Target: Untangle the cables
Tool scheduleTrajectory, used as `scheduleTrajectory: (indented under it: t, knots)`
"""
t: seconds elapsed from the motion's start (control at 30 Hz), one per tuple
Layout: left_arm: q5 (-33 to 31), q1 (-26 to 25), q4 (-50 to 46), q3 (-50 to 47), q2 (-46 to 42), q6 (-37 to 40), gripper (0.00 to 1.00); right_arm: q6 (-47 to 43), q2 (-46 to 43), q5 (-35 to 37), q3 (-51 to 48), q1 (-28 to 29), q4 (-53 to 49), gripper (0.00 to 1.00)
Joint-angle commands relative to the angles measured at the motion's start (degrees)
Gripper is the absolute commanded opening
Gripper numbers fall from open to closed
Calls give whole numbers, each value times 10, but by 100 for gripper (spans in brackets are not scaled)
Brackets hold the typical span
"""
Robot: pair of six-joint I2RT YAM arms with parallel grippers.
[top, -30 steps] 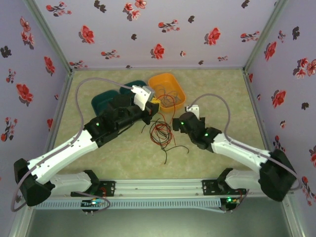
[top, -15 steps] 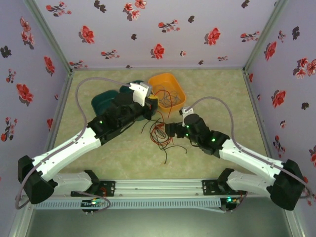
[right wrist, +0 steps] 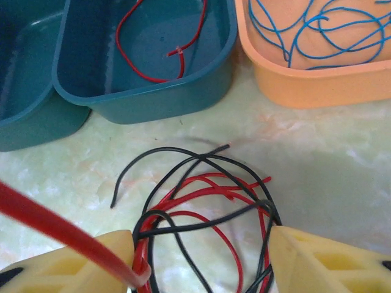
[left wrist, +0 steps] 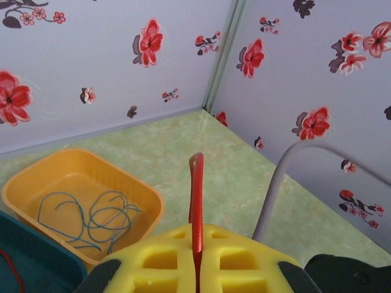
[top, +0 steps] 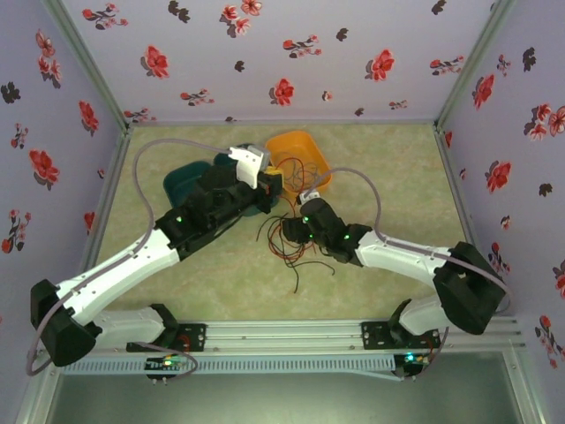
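In the top view the right gripper (top: pixel 290 231) sits just right of centre, low over the tangle of red and black cables (top: pixel 287 247) on the green counter (top: pixel 397 177). One black strand (top: pixel 296 276) trails from the heap toward the bottom of the frame.

In the right wrist view, this gripper (right wrist: pixel 201 244) has its jaws spread wide. One yellow finger is in each bottom corner, and the loops of the tangle (right wrist: pixel 204 192) lie between them on the counter (right wrist: pixel 342 159). A blurred red strand (right wrist: pixel 55 229) slants in from the left edge and ends in a curl at the lower-left finger (which cable it belongs to I cannot tell).

Above the tangle in that frame, two teal trays (right wrist: pixel 146 107) stand side by side at the upper left. The right-hand one has a single red wire (right wrist: pixel 176 52) lying in it. At the upper right is the orange tray (right wrist: pixel 305 85), with blue cables (right wrist: pixel 305 27) coiled loosely inside.

Farther back in the top view, the left gripper (top: pixel 275 181) is between the teal trays and the orange tray. In the left wrist view its yellow jaws are pressed together at the bottom centre (left wrist: pixel 197 235), pinching a red cable (left wrist: pixel 195 195). That cable stands straight up out of the seam. The blue cables (left wrist: pixel 91 220) show at the lower left of that frame. Behind everything rise the flowered walls (top: pixel 265 53).
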Motion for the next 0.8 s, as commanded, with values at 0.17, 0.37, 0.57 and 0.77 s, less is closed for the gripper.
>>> scheduleTrajectory:
  t: [0.17, 0.37, 0.57, 0.77]
  knots:
    - [-20, 19, 20, 28, -29, 39, 0, 27, -10, 4, -36, 4, 13, 48]
    - [-68, 29, 3, 47, -46, 69, 0, 54, -54, 40, -81, 2, -9, 38]
    - [-78, 40, 3, 55, -54, 82, 0, 61, -85, 59, -104, -4, -31, 46]
    - [-77, 43, 10, 64, -57, 91, 0, 66, -96, 64, -117, -21, -36, 37]
